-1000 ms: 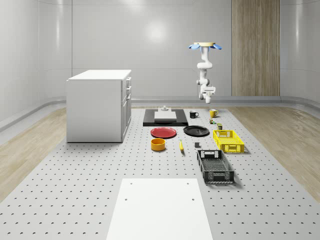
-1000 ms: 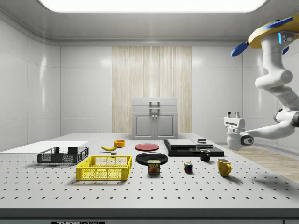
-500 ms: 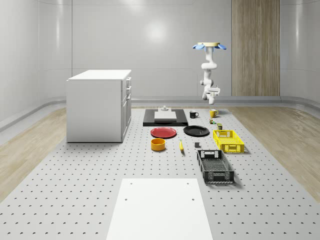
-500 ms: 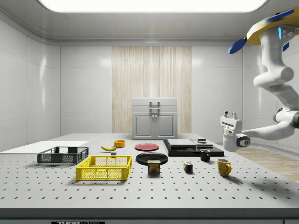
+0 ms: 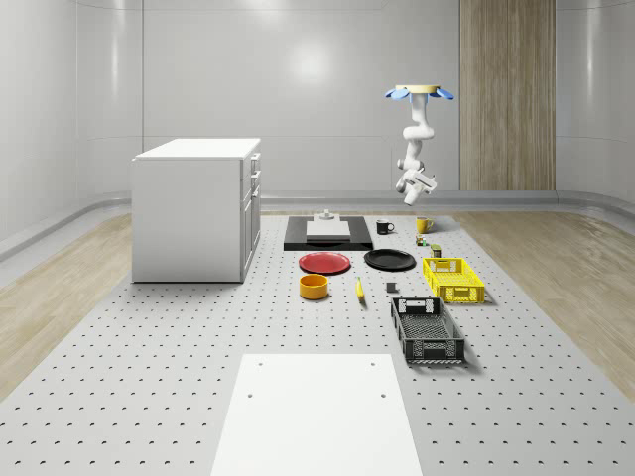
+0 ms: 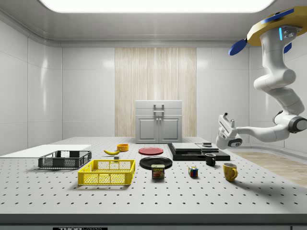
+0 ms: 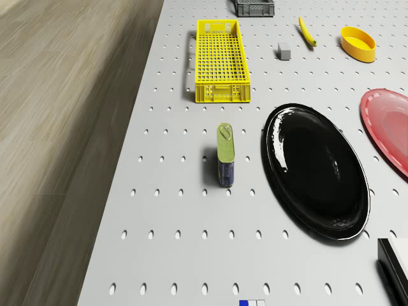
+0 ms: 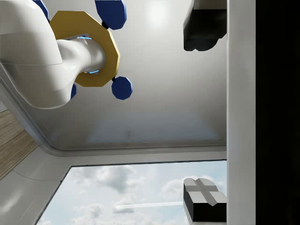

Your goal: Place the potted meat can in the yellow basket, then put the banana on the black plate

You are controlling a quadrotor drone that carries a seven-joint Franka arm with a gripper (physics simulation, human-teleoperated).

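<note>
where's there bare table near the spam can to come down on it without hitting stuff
Around the potted meat can the perforated table is bare toward the wood-floor edge and between can and yellow basket. The black plate lies close on the other side, apart from the can. The tool hangs in the air above the yellow mug, fingers apart.
</note>
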